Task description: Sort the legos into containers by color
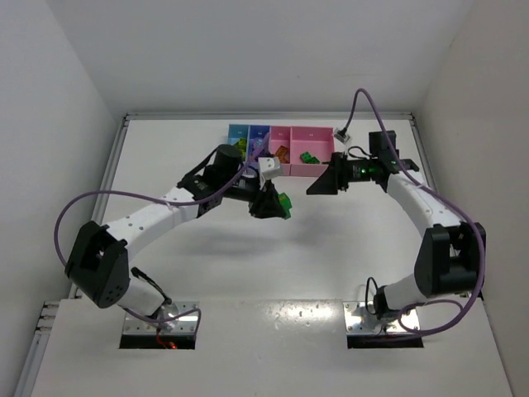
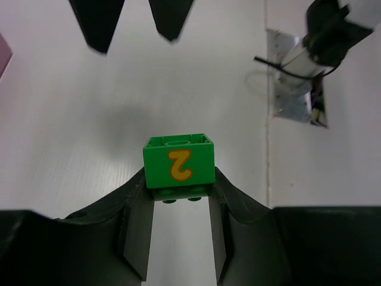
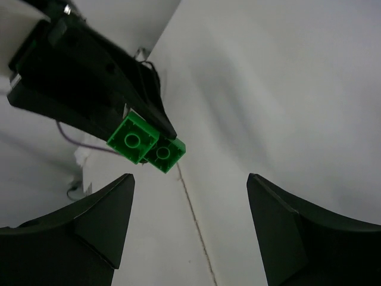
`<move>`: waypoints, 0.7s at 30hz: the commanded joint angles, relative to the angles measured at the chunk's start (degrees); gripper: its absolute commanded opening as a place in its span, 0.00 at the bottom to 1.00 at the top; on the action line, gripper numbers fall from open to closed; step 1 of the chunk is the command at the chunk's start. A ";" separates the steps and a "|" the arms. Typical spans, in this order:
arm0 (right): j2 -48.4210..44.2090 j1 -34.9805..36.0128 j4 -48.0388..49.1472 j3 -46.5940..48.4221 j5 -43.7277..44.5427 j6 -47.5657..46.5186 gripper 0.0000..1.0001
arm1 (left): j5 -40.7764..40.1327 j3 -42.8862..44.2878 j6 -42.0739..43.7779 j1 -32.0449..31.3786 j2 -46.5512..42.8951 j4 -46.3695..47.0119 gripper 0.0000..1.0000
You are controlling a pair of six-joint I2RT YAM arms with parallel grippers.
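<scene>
Left pincer [image 2: 178, 199] pinches a green brick [image 2: 178, 162] at its very tips; so shallow a hold may slip. Right pincer [image 3: 189, 196] gapes empty.

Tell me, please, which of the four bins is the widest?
The pink bin at the right end of the row: it is wider than the narrow pink bin, the blue-purple bin and the light blue bin beside it.

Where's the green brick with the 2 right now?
The green brick is clamped in the left gripper, centre of the top view, just in front of the bins, opposite the right gripper.
</scene>
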 commanded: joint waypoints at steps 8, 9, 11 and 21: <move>0.35 6.58 -6.17 9.25 -8.52 -13.23 0.76 | 17.12 8.34 -11.29 2.55 4.29 3.02 0.15; 0.35 7.27 -7.06 10.03 -8.52 -14.37 0.76 | 18.26 9.39 -11.91 2.55 4.29 3.02 0.15; 0.35 8.16 -9.79 11.18 -7.73 -18.06 0.76 | 19.59 10.36 -13.05 2.55 6.22 3.63 0.15; -0.17 11.76 -14.28 11.71 -5.18 -24.14 0.76 | 20.65 13.54 -13.59 3.07 9.04 3.64 0.15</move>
